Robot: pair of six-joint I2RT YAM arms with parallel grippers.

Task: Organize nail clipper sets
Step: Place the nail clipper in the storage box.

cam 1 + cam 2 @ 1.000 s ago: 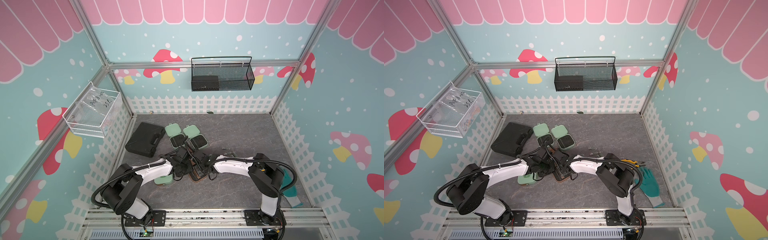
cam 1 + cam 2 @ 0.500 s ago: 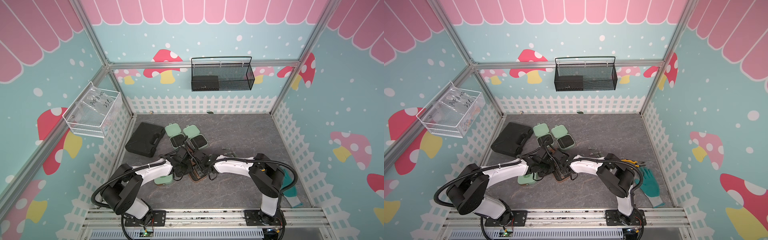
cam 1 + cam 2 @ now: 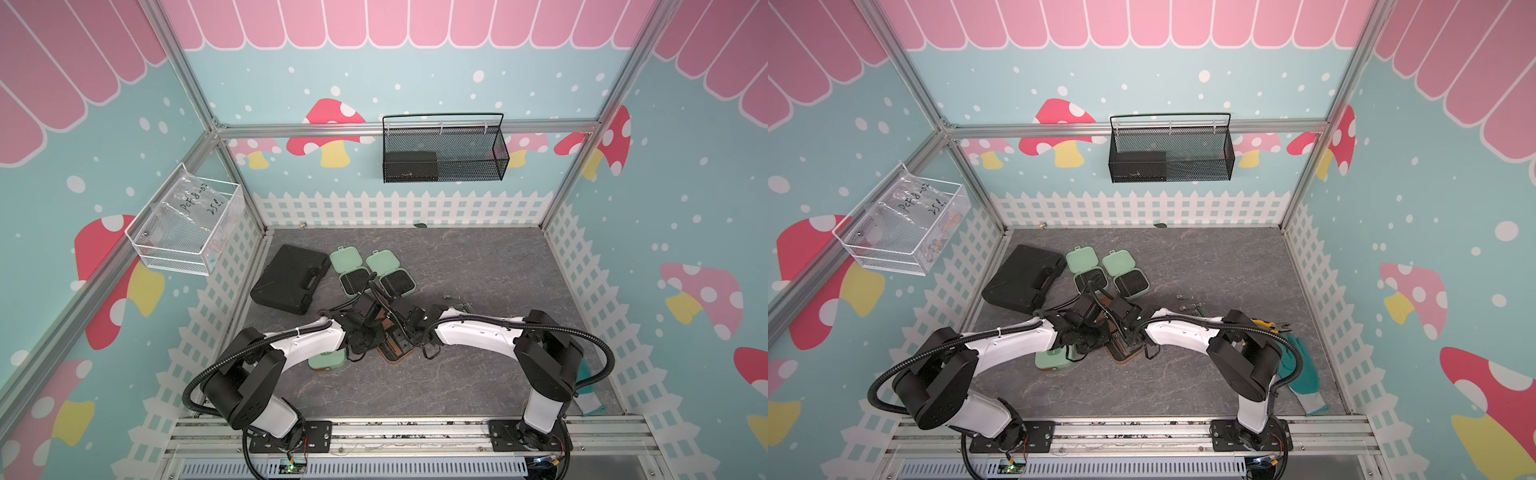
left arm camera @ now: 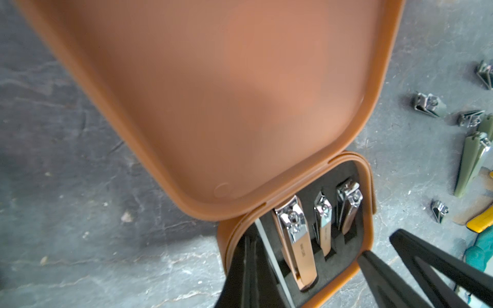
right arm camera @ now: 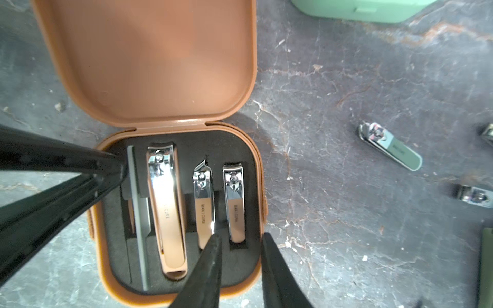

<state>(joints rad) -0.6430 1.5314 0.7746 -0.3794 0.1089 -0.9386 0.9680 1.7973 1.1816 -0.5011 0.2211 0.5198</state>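
green cases [image 3: 348, 258] 3; brown case [image 5: 149, 66] 1; clippers [image 5: 166, 210] inside it 3; black case [image 3: 291, 278] 1

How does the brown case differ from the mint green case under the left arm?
The brown case lies open; the mint green case is shut. The brown case shows three clippers in its black insert; the mint green case's contents are hidden. Both have rounded-square shapes.

Black handled case [image 3: 291, 278], teal glove [image 3: 1304, 365], yellow-handled pliers [image 3: 1264, 323] on grey tabletop [image 3: 478, 266]; wall-hung black mesh basket [image 3: 469, 153] and white wire basket [image 3: 174, 258].
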